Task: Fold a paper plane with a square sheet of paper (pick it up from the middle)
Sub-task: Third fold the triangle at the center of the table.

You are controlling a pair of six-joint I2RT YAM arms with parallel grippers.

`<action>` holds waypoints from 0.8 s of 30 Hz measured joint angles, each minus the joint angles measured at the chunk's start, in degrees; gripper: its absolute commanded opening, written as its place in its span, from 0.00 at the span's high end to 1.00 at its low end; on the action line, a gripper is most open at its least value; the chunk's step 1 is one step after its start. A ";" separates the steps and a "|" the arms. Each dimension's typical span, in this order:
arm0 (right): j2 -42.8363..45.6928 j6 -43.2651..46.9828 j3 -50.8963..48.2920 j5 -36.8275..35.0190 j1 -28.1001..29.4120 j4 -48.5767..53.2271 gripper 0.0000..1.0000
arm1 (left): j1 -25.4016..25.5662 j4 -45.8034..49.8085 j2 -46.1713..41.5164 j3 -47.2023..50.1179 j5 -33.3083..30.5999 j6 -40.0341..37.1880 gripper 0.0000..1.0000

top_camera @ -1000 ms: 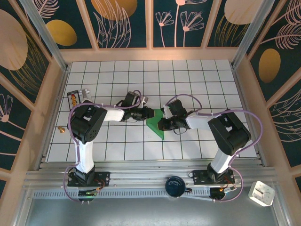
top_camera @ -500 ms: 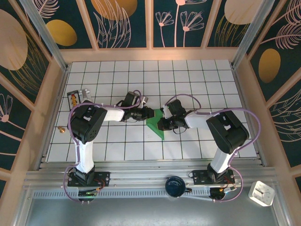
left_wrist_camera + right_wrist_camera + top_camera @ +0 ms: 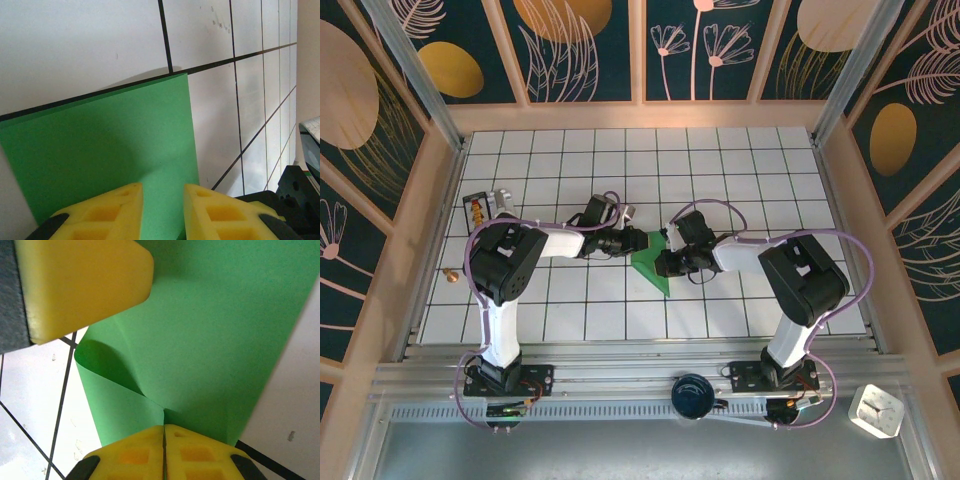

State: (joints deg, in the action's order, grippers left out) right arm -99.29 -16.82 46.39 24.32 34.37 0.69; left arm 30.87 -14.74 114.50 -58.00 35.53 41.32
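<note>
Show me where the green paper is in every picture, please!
Top external: the green paper sits as a small triangle in the middle of the white tiled table.
Left wrist: the green paper fills the lower left.
Right wrist: the green paper fills the middle and right, curling at its left edge.
Shared landmark: the table's black grid lines.

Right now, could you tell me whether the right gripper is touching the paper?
Touching. In the right wrist view the right gripper is shut, and a raised fold of the paper runs straight into the closed seam, pinched there.
</note>
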 measured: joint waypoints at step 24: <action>0.00 0.00 0.00 0.04 -0.70 -0.04 0.92 | 0.00 0.00 0.02 0.00 0.02 -0.20 0.72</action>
State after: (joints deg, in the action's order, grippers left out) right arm -99.29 -16.82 46.39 24.36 33.67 0.64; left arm 30.87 -14.74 114.52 -58.00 35.55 41.12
